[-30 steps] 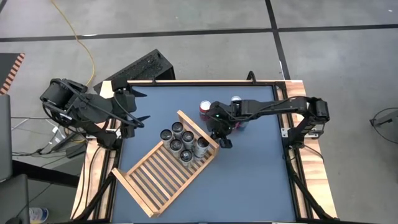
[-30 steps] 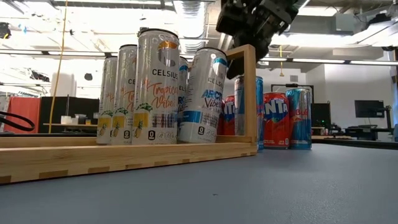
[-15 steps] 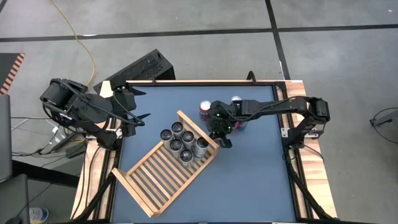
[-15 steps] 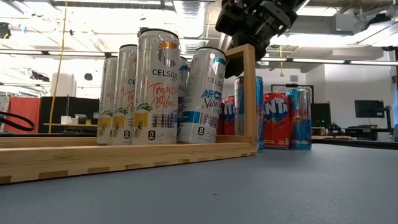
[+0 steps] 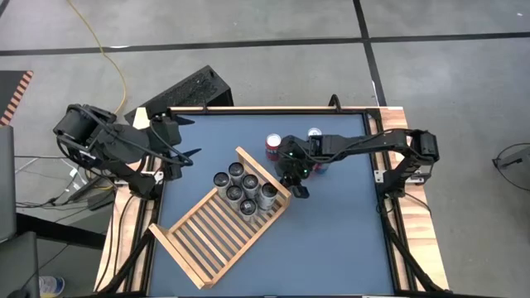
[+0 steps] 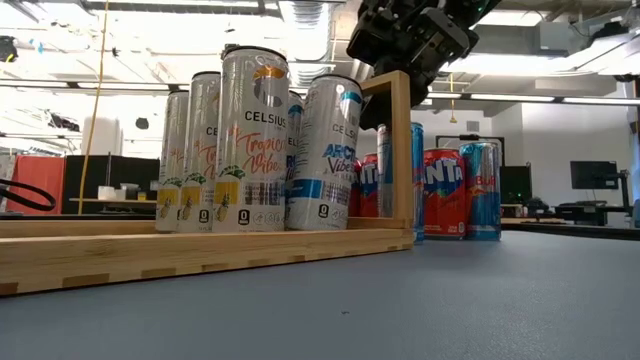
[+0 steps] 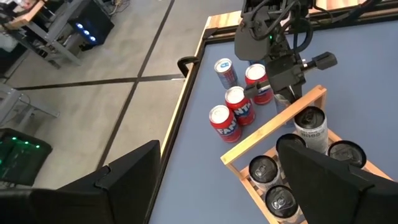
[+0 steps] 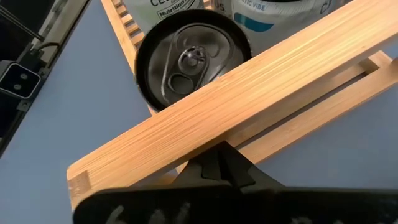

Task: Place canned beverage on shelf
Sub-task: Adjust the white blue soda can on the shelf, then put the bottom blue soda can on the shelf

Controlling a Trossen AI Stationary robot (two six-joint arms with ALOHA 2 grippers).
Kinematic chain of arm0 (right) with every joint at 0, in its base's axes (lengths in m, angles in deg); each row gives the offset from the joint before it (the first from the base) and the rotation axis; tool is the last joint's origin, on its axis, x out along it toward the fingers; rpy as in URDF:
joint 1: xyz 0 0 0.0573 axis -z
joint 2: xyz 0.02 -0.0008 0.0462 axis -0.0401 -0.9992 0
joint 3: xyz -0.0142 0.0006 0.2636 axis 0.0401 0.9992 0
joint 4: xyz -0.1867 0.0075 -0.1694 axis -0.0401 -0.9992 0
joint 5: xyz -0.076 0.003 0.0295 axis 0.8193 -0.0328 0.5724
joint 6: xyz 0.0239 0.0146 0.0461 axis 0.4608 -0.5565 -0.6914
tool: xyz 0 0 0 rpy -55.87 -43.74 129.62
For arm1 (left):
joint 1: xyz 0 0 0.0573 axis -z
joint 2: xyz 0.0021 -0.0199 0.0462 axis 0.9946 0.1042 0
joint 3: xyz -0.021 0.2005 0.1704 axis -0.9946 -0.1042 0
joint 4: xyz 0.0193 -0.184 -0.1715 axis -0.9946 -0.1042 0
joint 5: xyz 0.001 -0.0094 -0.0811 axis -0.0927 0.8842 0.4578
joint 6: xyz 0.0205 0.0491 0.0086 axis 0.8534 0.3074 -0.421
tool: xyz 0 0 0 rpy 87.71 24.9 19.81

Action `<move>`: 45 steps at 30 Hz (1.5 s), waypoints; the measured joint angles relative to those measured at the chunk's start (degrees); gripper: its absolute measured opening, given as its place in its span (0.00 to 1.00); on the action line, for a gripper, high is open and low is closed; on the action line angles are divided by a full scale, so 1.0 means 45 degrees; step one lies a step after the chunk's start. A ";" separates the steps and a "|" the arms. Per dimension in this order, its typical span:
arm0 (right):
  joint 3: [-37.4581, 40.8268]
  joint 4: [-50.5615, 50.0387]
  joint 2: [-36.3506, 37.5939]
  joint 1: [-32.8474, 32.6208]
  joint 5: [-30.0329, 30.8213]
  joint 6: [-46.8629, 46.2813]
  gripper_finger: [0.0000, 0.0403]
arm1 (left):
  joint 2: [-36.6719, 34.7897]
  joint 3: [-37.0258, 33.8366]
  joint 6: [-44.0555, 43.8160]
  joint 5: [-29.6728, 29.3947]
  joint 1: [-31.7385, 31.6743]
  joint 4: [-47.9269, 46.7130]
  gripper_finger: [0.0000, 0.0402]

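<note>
High view — right gripper (image 5: 300, 189), fingers pressed together and empty, hangs at frame centre just above the shelf's (image 5: 214, 246) raised end rail. Six cans (image 5: 245, 187) stand inside that end; red cans (image 5: 273, 146) sit behind. Left gripper (image 5: 189, 146), at upper left, is spread, empty.

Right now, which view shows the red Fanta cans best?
Left wrist view: three red Fanta cans stand visible beside the shelf. The low view shows them partly behind the frame, the high view mostly under the right arm, the right wrist view not at all.
</note>
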 joint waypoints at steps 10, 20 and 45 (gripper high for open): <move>0.0000 0.0093 -0.0012 0.0015 -0.0505 0.0134 0.00 | 0.0000 -0.0004 -0.0021 -0.0241 -0.0003 0.0038 0.78; 0.0000 0.0071 -0.0029 0.0002 -0.1517 0.0619 0.00 | 0.0005 -0.0004 -0.0094 -0.0328 -0.0001 0.0119 0.78; -0.0024 -0.0811 0.3230 0.1293 0.1044 0.0140 0.00 | 0.0184 -0.0004 -0.0899 0.0145 -0.0003 0.1511 0.78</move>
